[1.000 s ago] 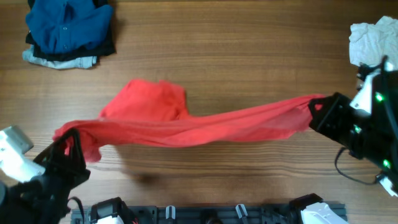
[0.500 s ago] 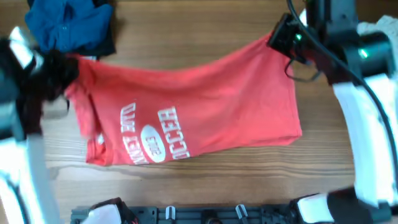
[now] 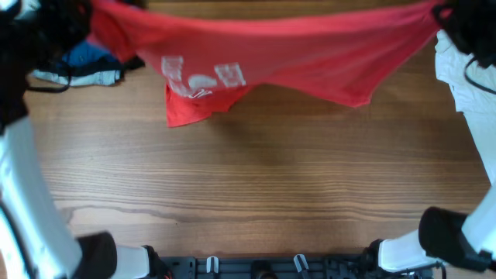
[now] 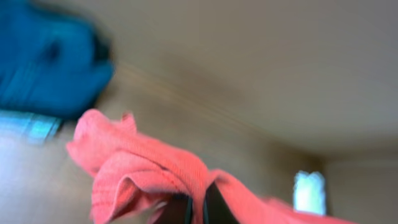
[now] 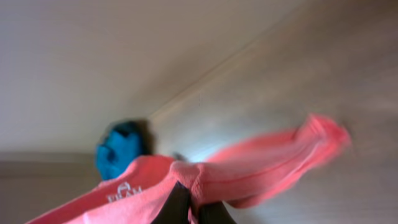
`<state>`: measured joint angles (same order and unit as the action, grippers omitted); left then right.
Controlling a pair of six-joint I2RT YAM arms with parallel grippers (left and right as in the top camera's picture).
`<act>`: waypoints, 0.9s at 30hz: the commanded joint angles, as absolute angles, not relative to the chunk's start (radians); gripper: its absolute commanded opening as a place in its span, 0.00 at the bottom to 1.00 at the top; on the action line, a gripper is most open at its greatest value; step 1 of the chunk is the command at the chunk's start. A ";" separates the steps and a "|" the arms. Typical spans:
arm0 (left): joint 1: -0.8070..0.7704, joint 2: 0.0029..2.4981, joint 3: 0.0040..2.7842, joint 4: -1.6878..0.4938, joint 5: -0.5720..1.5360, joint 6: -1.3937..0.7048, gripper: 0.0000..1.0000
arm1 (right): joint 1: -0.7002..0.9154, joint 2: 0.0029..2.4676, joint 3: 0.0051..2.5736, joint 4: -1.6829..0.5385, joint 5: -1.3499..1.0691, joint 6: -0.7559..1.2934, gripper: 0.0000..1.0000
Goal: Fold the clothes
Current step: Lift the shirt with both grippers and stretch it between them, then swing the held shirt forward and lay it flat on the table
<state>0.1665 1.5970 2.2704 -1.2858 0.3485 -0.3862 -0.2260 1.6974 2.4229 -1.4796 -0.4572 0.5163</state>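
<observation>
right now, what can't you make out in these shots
Overhead: the red T-shirt runs off the top edge; its white lettering is creased and unreadable.
Wrist views: the tips of the left tool and right tool are buried in bunched shirt and motion-blurred.
Overhead: the blue clothes sit partly behind the shirt.

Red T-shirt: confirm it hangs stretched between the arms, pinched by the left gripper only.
Wrong: both grippers pinch the red T-shirt. The right wrist view shows the right gripper shut on its cloth, as the left gripper is. The rest holds.
</observation>
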 commanded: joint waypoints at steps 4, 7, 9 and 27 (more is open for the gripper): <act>0.168 1.797 2.257 -1.606 0.209 -0.340 0.04 | -0.202 1.771 2.395 -1.591 -0.373 0.450 0.04; 0.150 1.679 2.254 -1.685 0.174 -0.348 0.04 | -0.191 1.668 2.394 -1.608 -0.381 0.420 0.04; 0.124 1.583 2.255 -1.684 0.169 -0.352 0.04 | -0.179 1.599 2.394 -1.608 -0.353 0.446 0.04; 0.119 1.736 2.567 -0.696 0.295 -0.442 0.04 | -0.314 1.751 2.548 -0.997 -0.574 0.604 0.04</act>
<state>0.0944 1.8778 2.3863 -0.6601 0.3122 -0.4355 -0.2405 1.8725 2.4722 -0.9932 -0.5503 0.6098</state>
